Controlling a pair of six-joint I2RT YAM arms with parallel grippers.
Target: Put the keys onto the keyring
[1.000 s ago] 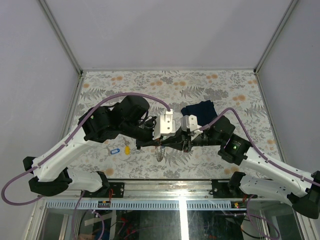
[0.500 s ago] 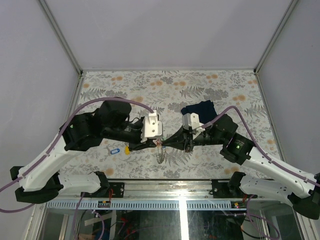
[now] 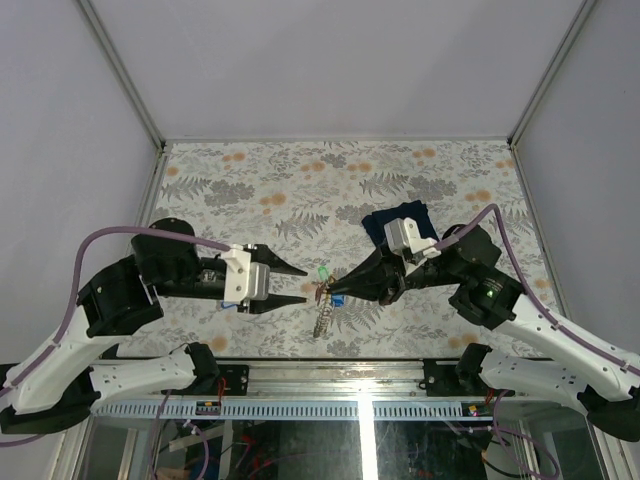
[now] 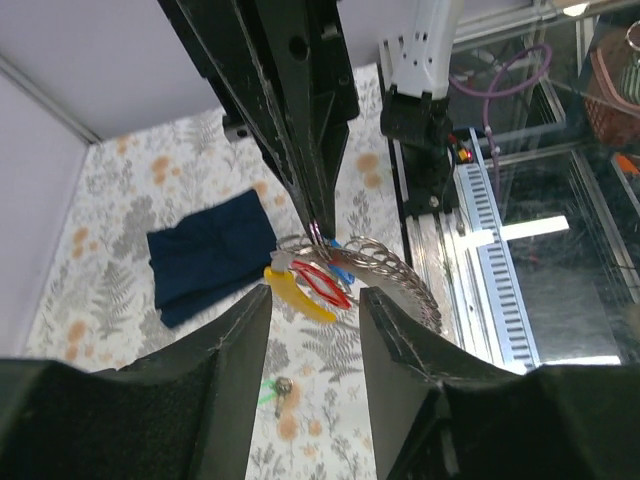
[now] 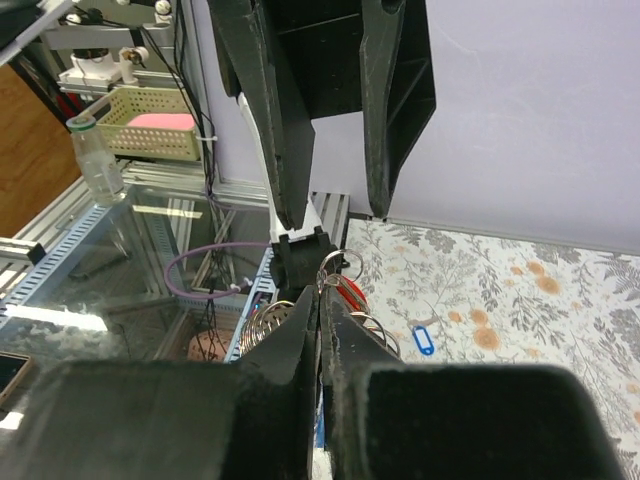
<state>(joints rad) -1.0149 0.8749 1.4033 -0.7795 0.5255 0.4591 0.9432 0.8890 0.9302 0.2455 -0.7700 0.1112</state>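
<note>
From above: the right pincer [image 3: 334, 292] is clenched on the large silvery, toothed-rim metal keyring [image 3: 321, 318], which dangles above the floral table [image 3: 400, 170]. The left pincer [image 3: 303, 285] stands parted and empty a little way off.

Left wrist: red, yellow and blue tags hang on the ring, and a small silver green-tagged key [image 4: 274, 389] lies loose on the table below.

Right wrist: a blue-tagged key [image 5: 424, 340] lies loose farther off.

The step appears to be working at the keyring in the air; next, the left pincer likely needs to close on the ring or the keys at the right pincer's tips.
</note>
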